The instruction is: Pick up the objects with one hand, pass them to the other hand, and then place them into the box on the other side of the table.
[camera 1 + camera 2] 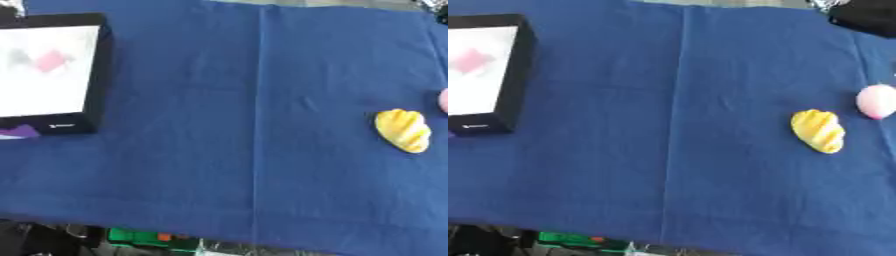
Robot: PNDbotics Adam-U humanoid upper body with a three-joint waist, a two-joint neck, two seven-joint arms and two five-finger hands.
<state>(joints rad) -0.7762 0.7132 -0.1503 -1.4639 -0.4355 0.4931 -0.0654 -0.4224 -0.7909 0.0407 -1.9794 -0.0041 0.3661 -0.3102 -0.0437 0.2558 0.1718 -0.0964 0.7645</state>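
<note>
A yellow ridged object (818,131) lies on the blue cloth at the right. A pink round object (877,101) sits just to its upper right, near the table's right edge. At the far left stands a black box (98,75) with a white inside; a pink shape (51,60) lies in it. A black part with a bit of silver (864,16) shows in the top right corner of the right eye view, apparently my right hand or arm, well above and apart from both objects. A bit of my left hand shows in the top left corner of the left eye view.
The blue cloth (254,125) covers the table, with a crease down its middle. A small purple patch is on the box's near side. Below the table's near edge are green and dark items (140,236).
</note>
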